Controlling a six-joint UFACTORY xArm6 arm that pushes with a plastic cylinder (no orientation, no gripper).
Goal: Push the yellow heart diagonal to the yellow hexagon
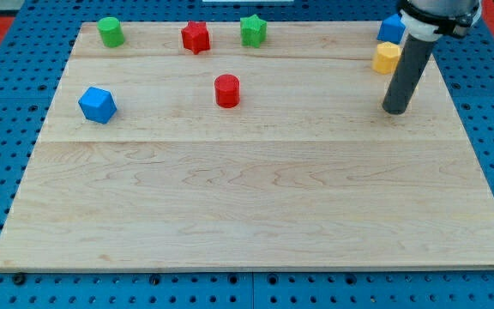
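One yellow block (385, 57) shows near the board's top right corner; it looks like a hexagon, and the rod hides its right edge. I see no second yellow block; the rod or arm may hide it. My tip (395, 111) rests on the board just below the yellow block and slightly to its right, with a small gap between them. A blue block (390, 28) sits directly above the yellow one, partly hidden by the arm.
Along the top edge stand a green cylinder (110, 32), a red star (195, 37) and a green star (252, 30). A red cylinder (226, 90) sits left of centre. A blue block (97, 105) lies at the left. The wooden board (256, 215) lies on a blue pegboard.
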